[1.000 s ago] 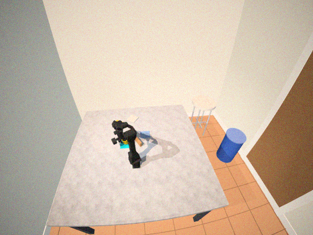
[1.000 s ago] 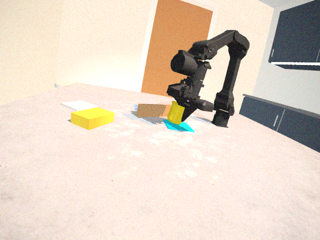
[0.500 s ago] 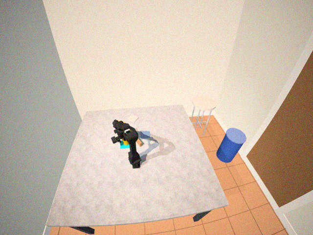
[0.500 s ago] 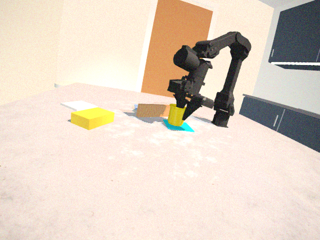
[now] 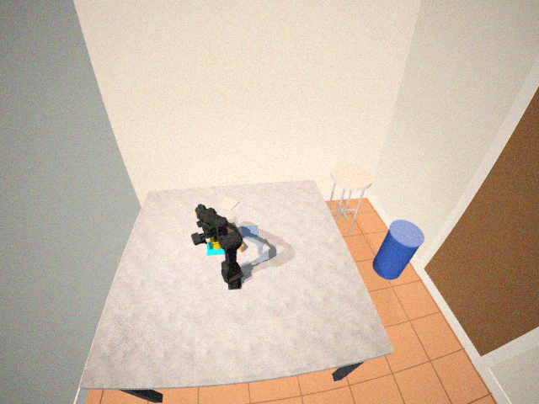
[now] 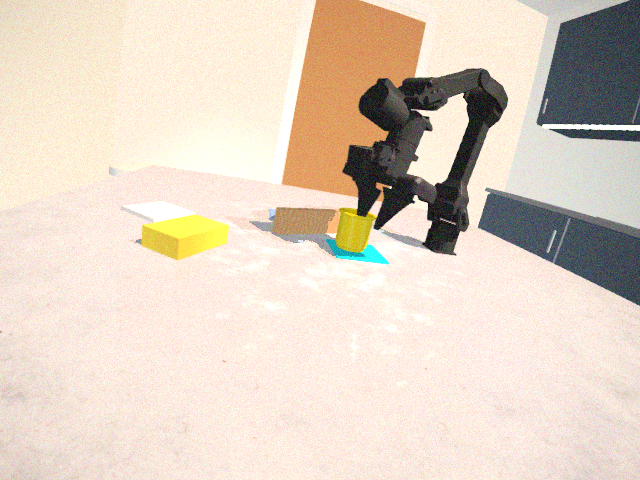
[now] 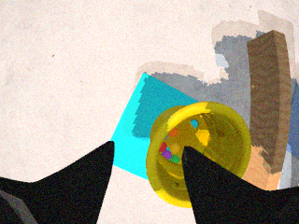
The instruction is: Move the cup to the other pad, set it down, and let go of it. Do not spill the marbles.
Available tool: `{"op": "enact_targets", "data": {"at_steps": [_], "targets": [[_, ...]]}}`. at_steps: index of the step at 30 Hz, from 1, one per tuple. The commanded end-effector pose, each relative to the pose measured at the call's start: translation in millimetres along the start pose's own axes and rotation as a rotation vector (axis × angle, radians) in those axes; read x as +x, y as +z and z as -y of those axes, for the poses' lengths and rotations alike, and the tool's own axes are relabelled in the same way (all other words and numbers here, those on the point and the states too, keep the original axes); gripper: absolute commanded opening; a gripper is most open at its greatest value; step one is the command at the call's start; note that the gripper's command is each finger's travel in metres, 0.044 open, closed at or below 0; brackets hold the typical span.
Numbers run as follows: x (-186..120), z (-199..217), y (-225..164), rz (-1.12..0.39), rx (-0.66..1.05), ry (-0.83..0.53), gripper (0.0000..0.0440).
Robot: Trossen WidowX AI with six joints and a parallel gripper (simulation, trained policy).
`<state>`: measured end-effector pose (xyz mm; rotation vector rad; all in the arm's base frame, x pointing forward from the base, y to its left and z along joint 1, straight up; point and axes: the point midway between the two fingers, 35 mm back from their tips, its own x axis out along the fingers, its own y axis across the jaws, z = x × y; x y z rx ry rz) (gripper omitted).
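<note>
Far left in exterior view: white slab point(image 5: 229, 203) point(image 6: 157, 210), then yellow block point(image 6: 185, 235). Next, wooden block point(image 5: 242, 247) point(image 6: 303, 221) point(image 7: 263, 89), standing between blue pad point(image 5: 251, 230) point(image 6: 271, 213) point(image 7: 295, 117) and cyan pad point(image 5: 213, 252) point(image 6: 375, 256) point(image 7: 127, 154). Over cyan pad, yellow cup point(image 5: 215, 244) point(image 6: 353, 232) point(image 7: 231, 135), roughly upright; base contact unclear. At right, gripper point(image 5: 210, 239) point(image 6: 370, 221) point(image 7: 149, 150): fingers partly spread, pinching nothing; one tip over cup mouth, other outside. Only in wrist view: coloured marbles point(image 7: 174, 147) inside cup. Yellow block almost hidden from above.

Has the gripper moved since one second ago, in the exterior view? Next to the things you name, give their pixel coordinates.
Yes: upward. Against the cyan pad point(image 5: 211, 252) point(image 6: 373, 257) point(image 7: 127, 151), the fingertips of the gripper point(image 5: 211, 235) point(image 6: 369, 222) point(image 7: 149, 150) are higher now.
</note>
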<state>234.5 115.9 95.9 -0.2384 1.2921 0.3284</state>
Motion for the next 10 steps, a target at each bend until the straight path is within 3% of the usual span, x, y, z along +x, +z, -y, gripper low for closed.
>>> {"op": "enact_targets", "data": {"at_steps": [1,10], "targets": [[-5.8,-0.5,-1.9,0.014,0.013,0.010,0.0233],[-27.7,-0.7,2.2,0.084,0.035,0.028,0.0283]]}}
